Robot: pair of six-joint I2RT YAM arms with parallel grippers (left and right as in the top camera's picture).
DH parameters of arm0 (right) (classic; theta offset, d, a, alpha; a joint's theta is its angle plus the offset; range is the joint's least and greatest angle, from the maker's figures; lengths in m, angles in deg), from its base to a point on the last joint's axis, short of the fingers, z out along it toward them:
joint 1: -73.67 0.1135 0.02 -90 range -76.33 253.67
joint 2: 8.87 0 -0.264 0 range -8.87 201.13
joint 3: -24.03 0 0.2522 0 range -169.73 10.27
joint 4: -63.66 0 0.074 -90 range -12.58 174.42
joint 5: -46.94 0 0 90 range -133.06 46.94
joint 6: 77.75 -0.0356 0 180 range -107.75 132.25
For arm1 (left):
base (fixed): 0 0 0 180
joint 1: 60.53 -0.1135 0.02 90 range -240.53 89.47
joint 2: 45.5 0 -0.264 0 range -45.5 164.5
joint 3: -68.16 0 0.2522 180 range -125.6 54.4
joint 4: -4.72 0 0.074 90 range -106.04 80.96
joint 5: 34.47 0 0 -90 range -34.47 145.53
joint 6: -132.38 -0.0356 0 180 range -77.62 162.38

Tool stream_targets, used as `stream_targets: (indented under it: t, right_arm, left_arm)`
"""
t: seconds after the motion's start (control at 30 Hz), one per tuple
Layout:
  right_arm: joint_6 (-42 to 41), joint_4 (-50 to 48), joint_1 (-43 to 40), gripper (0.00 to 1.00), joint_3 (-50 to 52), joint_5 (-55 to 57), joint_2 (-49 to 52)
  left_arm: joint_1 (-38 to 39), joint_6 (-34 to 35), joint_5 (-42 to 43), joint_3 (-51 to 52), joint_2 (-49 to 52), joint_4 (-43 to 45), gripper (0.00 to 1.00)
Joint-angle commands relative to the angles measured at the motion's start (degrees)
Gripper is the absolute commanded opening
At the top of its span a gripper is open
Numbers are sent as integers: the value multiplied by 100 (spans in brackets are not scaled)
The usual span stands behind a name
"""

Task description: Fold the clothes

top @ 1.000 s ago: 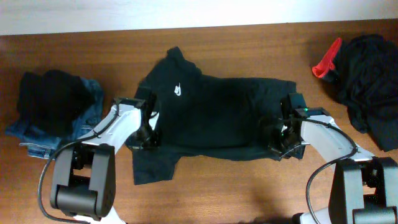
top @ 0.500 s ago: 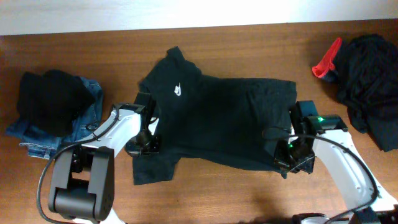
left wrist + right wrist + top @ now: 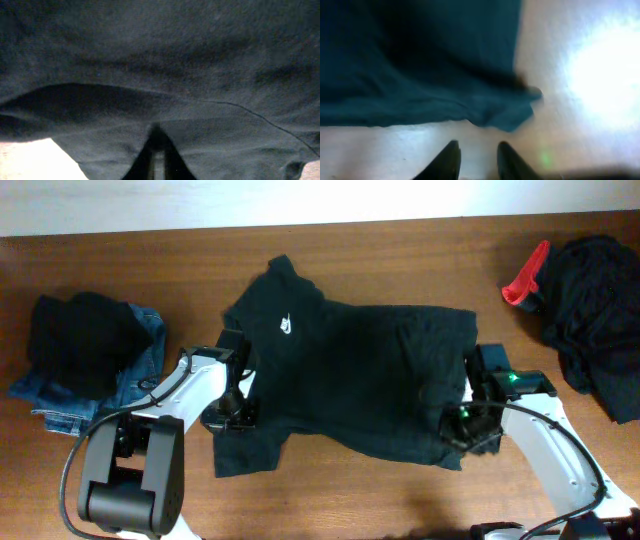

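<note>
Right wrist | right end effector [image 3: 477, 148] parted, empty, near T-shirt [image 3: 415, 65] hem | left end effector [image 3: 157, 145] pinching T-shirt

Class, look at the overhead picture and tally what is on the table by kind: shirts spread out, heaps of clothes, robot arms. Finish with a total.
T-shirt spread out: 1
Heaps of clothes: 2 (left heap, right heap)
Robot arms: 2 (left arm, right arm)
Total: 5
</note>
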Motion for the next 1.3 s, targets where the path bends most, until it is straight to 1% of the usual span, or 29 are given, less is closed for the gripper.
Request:
stream_targets:
  t: [0.0,0.07,0.13,0.2,0.37,0.4,0.47,0.53,0.6,0.67,0.7,0.77,0.83,0.93,0.97,1.0,1.03,1.17,1.27]
  right_arm:
    - [450,-616,-44,32,-79,-114,-118]
    - [400,-986,-48,28,-160,-118,-111]
    - [358,-1248,-48,27,-284,-114,-72]
    - [337,-1392,-63,28,-424,-116,52]
    - [282,-1427,-168,29,-549,-96,649]
    - [306,-1488,-203,31,-549,-94,807]
    - [348,-1733,-308,32,-562,-94,1104]
    - [343,-2057,-498,31,-634,-144,1451]
    - [343,-2262,-680,30,-767,-258,1729]
    - [343,-2549,-850,24,-925,-481,2006]
    - [341,-2726,-920,20,-999,-643,2131]
    - [295,-3056,-1016,18,-1132,-938,2350]
    - [186,-3296,-1049,14,-1255,-1099,2520]
    - [87,-3600,-1029,8,-1338,-1263,2667]
    - [35,-3698,-1016,6,-1338,-1266,2684]
    - [37,-3788,-1014,6,-1338,-1266,2697]
    - [20,-3851,-1010,4,-1338,-1266,2697]
    - [-94,-4044,-1010,4,-1338,-1268,2697]
    - [-114,-4129,-1010,4,-1338,-1290,2697]
  left_arm:
    - [-2,-111,-4,-107,-44,-50,14]
    - [17,-278,310,-330,-98,-92,19]
    - [120,-361,481,-601,-186,-129,22]
    - [275,-361,481,-824,-286,-122,24]
    - [778,-612,551,-1220,-501,103,26]
    - [876,-645,616,-1241,-501,197,28]
    - [1091,-688,863,-1244,-492,402,28]
    - [1331,-872,1217,-1244,-468,549,28]
    - [1534,-881,1421,-1244,-466,658,28]
    - [1746,-883,1598,-1244,-466,844,27]
    - [1849,-883,1655,-1244,-466,964,24]
    - [2076,-879,1709,-1244,-466,1281,20]
    - [2295,-879,1753,-1244,-461,1606,16]
    - [2588,-874,1744,-1239,-400,2162,13]
    - [2671,-863,1746,-1239,-354,2337,10]
    - [2765,-809,1744,-1239,-278,2529,3]
    - [2841,-756,1749,-1239,-190,2682,0]
    - [3053,-719,1757,-1239,339,3036,0]
    - [3086,-721,2140,-1239,772,3283,0]
